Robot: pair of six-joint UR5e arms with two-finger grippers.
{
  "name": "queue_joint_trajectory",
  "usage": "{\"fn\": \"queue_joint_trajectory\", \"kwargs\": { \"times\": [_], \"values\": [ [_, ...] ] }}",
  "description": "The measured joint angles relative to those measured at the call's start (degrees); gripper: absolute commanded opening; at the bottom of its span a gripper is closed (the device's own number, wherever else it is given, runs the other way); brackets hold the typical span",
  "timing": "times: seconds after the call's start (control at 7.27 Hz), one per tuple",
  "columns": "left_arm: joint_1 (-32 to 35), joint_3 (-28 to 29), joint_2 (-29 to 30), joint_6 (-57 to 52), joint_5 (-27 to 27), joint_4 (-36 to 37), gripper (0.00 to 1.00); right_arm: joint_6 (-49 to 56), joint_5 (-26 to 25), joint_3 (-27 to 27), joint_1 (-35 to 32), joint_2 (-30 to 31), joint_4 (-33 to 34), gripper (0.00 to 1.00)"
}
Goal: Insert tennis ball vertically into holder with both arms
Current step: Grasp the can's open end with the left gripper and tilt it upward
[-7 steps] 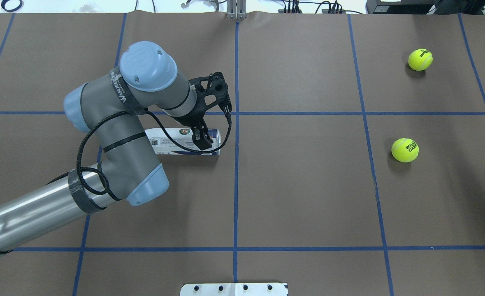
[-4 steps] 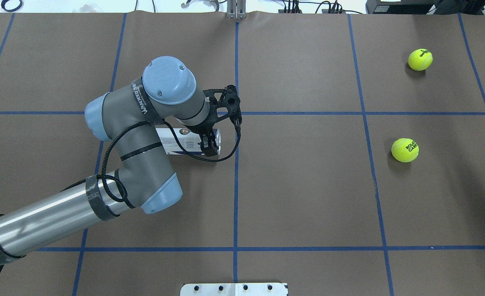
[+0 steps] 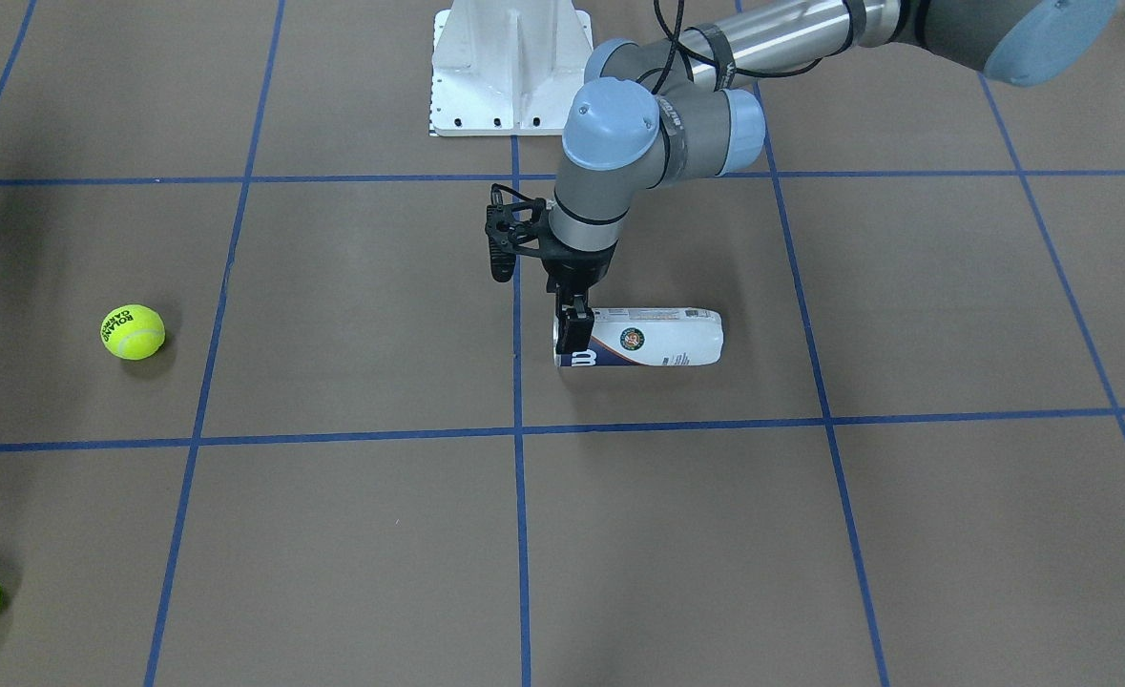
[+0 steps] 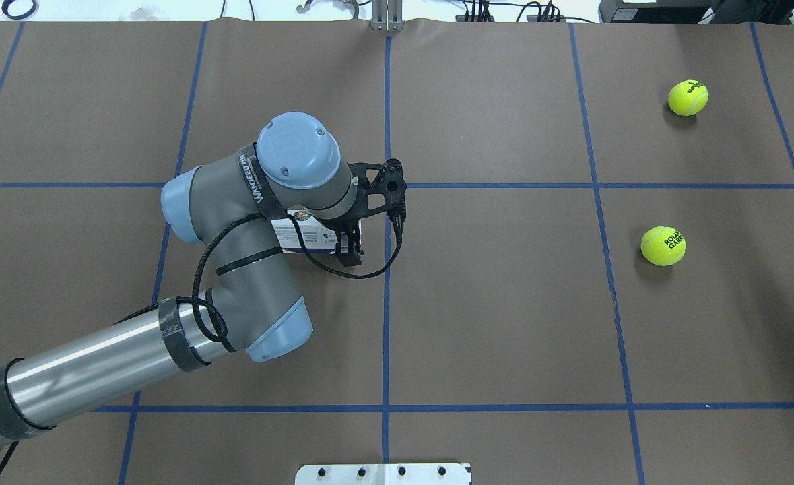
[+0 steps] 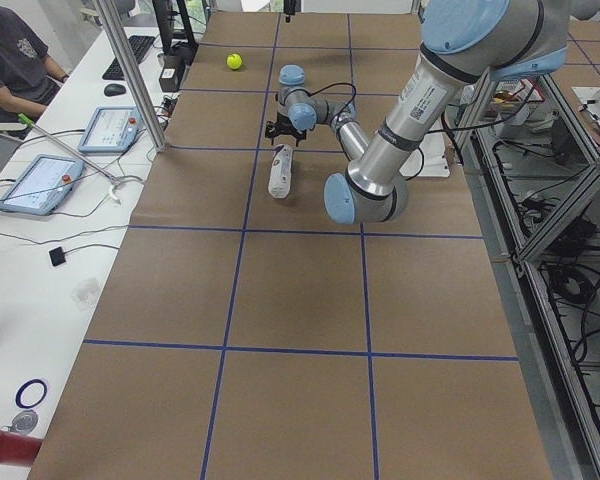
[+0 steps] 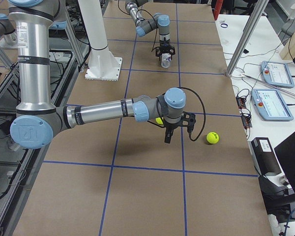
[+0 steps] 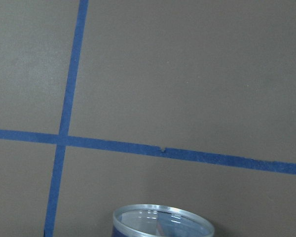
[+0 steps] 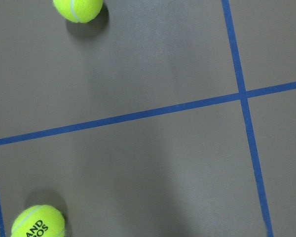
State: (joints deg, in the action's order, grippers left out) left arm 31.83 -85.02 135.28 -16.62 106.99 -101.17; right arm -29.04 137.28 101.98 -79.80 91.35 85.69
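The holder (image 3: 657, 337) is a clear can with a white and navy label. It lies on its side on the table, also in the overhead view (image 4: 309, 234). My left gripper (image 3: 576, 342) points down at its silver-rimmed end (image 7: 163, 219), open, with a finger on either side of the can (image 4: 351, 248). Two yellow tennis balls (image 4: 687, 98) (image 4: 663, 245) lie far to the right. My right gripper (image 6: 167, 141) hovers above the table between them; I cannot tell whether it is open or shut.
The white pedestal base (image 3: 510, 67) stands at the robot's side of the table. Blue tape lines grid the brown table cover (image 4: 504, 303). An operator and tablets (image 5: 40, 185) are beyond the far edge.
My left arm has moved slightly, bringing the gripper a little lower at the can's rim end. The can and the balls have not moved.
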Motion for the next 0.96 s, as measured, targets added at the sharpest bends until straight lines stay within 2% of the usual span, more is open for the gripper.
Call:
{"fn": "queue_joint_trajectory", "kwargs": {
  "times": [0.96],
  "values": [
    [-0.6,4.6,1.4,-2.0,-2.9,-0.6,0.99,0.0,0.0,0.2,0.0,0.2,0.0,0.99]
  ]
}}
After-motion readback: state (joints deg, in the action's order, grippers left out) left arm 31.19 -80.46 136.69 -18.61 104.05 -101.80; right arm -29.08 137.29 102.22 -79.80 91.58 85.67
